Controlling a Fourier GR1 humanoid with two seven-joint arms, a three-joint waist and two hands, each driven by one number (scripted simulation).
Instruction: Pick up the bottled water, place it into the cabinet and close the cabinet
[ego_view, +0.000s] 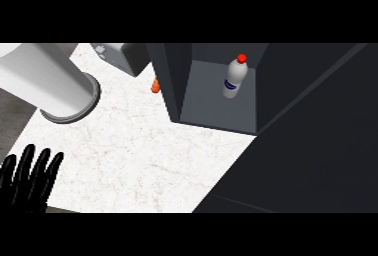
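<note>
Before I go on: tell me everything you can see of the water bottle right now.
The bottled water is a white, plastic-looking bottle with a red cap and a dark blue band of label near its lower end. It stands upright inside the open dark grey cabinet, on its floor near the back wall, towards the right side. No hand touches it; only the left hand shows, open at the view's lower left.

White bottled water (234, 79), red cap, blue label, upright inside the open dark cabinet (221, 107).
</note>
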